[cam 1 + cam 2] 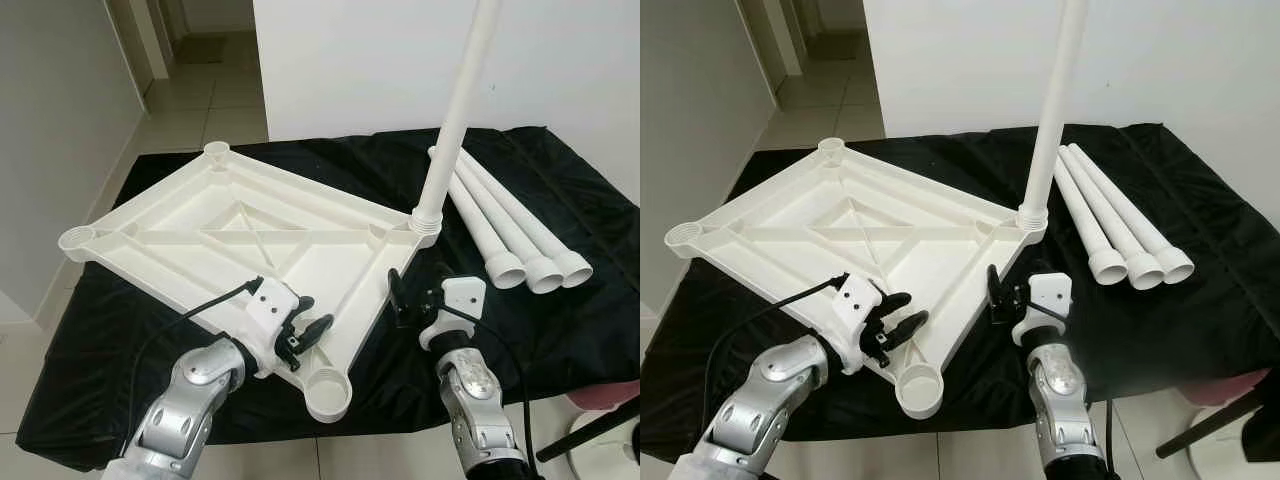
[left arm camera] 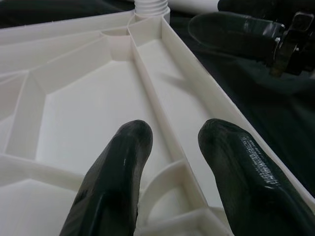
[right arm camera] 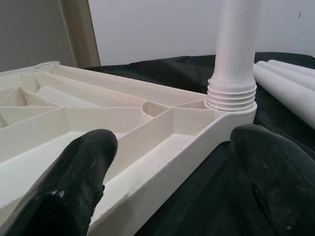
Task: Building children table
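The white plastic table top [image 1: 240, 235] lies upside down on a black cloth [image 1: 570, 310]. One white leg [image 1: 456, 120] stands upright, screwed into the right corner socket [image 3: 231, 96]. Three loose legs [image 1: 505, 220] lie side by side to its right. The near corner socket [image 1: 328, 392] holds nothing. My left gripper [image 1: 312, 315] hovers open over the table top's near right edge, its fingers [image 2: 118, 177] above an inner rib. My right gripper [image 1: 412, 300] is open just off that same edge, pointing toward the upright leg [image 3: 236, 44].
A white wall stands behind the cloth. A tiled corridor [image 1: 200, 90] runs off at the back left. At the lower right are a pink object [image 1: 605, 395] and a black stand leg [image 1: 590, 435]. Two more open sockets [image 1: 77, 240] sit at the left and far corners.
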`<state>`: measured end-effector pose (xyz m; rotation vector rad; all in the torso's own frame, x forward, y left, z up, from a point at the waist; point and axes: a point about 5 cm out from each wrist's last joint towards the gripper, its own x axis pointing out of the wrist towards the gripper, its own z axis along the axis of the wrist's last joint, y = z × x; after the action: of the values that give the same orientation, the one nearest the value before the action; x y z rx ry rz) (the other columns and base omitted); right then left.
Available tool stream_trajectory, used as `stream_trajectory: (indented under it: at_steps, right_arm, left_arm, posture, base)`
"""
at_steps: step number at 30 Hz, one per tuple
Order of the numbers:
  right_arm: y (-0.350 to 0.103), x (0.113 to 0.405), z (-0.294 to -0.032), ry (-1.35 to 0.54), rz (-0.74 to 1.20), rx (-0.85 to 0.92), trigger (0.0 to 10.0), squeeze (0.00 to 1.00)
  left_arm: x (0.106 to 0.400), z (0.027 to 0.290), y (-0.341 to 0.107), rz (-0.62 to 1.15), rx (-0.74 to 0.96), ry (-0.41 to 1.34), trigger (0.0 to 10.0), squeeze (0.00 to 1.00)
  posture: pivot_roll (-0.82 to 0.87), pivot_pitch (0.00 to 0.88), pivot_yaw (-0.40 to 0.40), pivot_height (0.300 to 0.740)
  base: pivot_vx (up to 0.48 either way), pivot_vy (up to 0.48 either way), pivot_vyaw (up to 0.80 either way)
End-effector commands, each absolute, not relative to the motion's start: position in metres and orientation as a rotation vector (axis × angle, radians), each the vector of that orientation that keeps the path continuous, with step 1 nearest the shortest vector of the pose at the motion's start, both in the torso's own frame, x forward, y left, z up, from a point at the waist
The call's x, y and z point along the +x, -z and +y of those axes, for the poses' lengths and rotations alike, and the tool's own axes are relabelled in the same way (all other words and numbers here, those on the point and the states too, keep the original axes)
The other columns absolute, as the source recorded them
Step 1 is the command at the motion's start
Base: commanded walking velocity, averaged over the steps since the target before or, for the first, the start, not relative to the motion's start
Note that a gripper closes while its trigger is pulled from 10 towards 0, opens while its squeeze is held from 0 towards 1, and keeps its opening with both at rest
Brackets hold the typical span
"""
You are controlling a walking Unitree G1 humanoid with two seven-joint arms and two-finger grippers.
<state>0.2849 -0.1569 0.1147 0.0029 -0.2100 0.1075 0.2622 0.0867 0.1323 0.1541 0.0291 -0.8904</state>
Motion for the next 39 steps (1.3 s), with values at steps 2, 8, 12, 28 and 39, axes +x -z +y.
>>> stream_trajectory:
  at_steps: [2, 8, 12, 28, 39]
  right_arm:
    - [-0.111, 0.285, -0.153, -0.111, -0.187, 0.010, 10.0, 0.00]
    - [-0.110, 0.285, -0.156, -0.105, -0.180, 0.012, 10.0, 0.00]
    - [-0.110, 0.285, -0.157, -0.100, -0.179, 0.012, 10.0, 0.00]
    - [-0.107, 0.284, -0.158, -0.089, -0.171, 0.011, 10.0, 0.00]
    - [-0.106, 0.285, -0.160, -0.085, -0.171, 0.002, 10.0, 0.00]
  left_arm:
    - [0.270, 0.097, -0.135, -0.009, 0.199, 0.718, 10.0, 0.00]
    - [0.269, 0.115, -0.138, -0.001, 0.264, 0.924, 10.0, 0.00]
    - [0.272, 0.121, -0.137, 0.010, 0.296, 0.941, 10.0, 0.00]
    - [0.290, 0.145, -0.122, 0.114, 0.465, 1.066, 10.0, 0.00]
    - [0.301, 0.157, -0.129, 0.162, 0.404, 1.198, 10.0, 1.00]
  posture:
    - [-0.04, 0.027, 0.065, 0.740]
    - [-0.05, 0.028, 0.066, 0.740]
    - [-0.05, 0.027, 0.067, 0.740]
    - [-0.05, 0.018, 0.078, 0.740]
    - [-0.05, 0.012, 0.086, 0.740]
  base:
    - [0.000, 0.000, 0.00]
    - [0.000, 0.000, 0.00]
    - [0.000, 0.000, 0.00]
    - [0.000, 0.000, 0.00]
    - [0.000, 0.000, 0.00]
